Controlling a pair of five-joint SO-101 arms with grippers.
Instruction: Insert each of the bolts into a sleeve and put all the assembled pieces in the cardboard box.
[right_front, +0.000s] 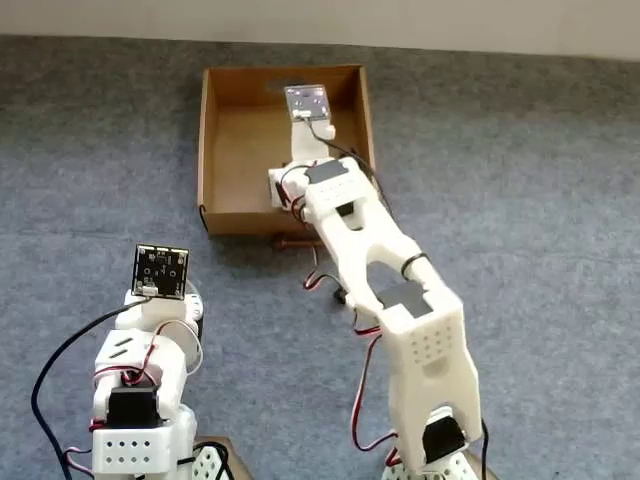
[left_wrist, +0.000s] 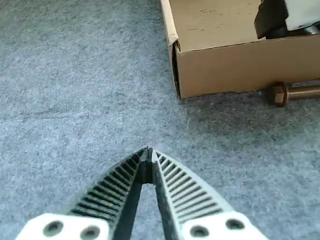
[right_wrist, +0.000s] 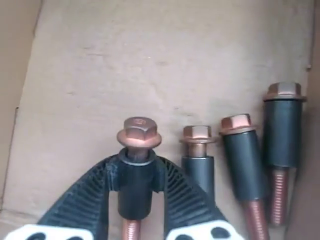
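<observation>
Right wrist view | copper hex bolt (right_wrist: 139, 131) | black sleeve (right_wrist: 135, 189) | in gripper (right_wrist: 136, 167)

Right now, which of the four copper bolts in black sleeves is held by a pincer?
The copper end bolt of the row: the right pincer clamps its black sleeve; the other three lie loose on the cardboard box floor.

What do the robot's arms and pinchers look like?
The left arm and right arm are chunky white plastic with black motors at the joints. Red wires and a black cable loop along them. The left gripper and right gripper have black, ribbed, pointed fingers on white bases with screw holes.
</observation>
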